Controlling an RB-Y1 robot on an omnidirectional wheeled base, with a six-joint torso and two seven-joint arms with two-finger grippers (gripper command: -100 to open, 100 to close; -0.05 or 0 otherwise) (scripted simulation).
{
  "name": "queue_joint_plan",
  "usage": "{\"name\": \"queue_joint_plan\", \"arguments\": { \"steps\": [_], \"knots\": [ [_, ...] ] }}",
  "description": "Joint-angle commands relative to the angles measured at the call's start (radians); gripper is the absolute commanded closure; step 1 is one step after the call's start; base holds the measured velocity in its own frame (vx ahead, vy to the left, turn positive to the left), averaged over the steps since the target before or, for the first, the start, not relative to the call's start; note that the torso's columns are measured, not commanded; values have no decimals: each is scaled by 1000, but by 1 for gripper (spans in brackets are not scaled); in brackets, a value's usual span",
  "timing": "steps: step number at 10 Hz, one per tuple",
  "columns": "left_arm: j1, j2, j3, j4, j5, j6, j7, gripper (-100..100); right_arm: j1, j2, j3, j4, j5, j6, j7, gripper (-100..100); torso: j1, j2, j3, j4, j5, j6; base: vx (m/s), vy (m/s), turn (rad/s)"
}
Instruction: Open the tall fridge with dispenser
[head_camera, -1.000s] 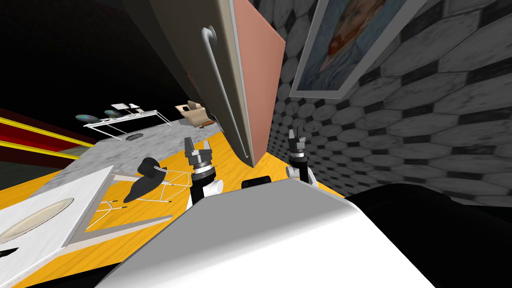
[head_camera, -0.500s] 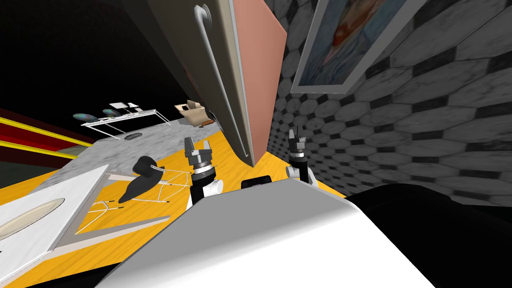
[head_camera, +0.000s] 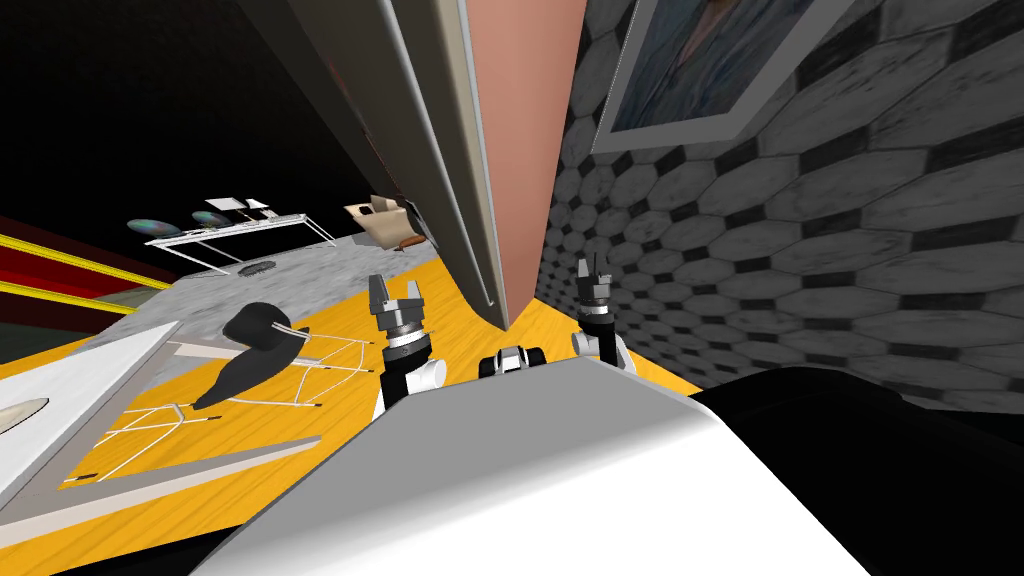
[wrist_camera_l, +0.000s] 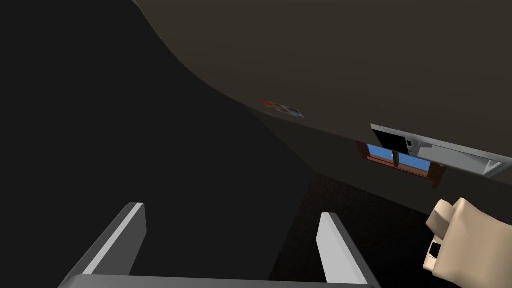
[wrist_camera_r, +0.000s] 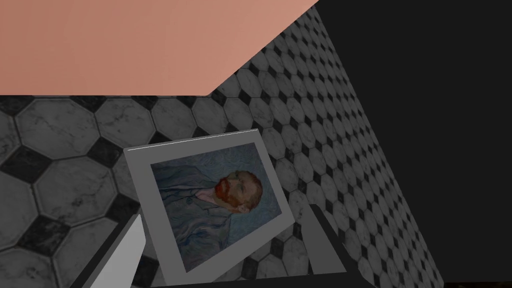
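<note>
Fridge (head_camera: 365, 95): grey front rose just ahead of both claws; its top was cut off at the picture's edge.
Handle (head_camera: 447, 195): long pale bar, upper end cut off.
Left gripper (head_camera: 397, 298): fingers apart, empty, just short of the door.
Right gripper (head_camera: 592, 271): fingers apart, empty, beside the fridge's salmon side.

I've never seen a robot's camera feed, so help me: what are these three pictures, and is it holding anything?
This is a two-armed robot in a simulated house. The wide picture comes from its head, looking down: the left gripper and right gripper rise before a tall fridge with a long handle. An upright chair stands on the yellow floor. The other two come from cameras on each wrist, looking along its two fingers. Both grippers are open and hold nothing.
</note>
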Motion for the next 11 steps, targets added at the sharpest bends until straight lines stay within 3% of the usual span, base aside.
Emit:
{"name": "queue_joint_plan", "arguments": {
  "steps": [1,4,11],
  "knots": [
    [-5,59,4,20,14,0,9,-100,0,0,0,0,0,0,0,0,-2,32,-70,33,0,0,42,-65,41],
    [-20,110,15,82,58,2,38,-100,0,0,0,0,0,0,0,0,-2,43,-96,45,-1,0,114,-117,71],
    [-55,99,43,231,162,5,106,-100,0,0,0,0,0,0,0,0,1,46,-95,47,0,0,110,-152,74]
  ]
}}
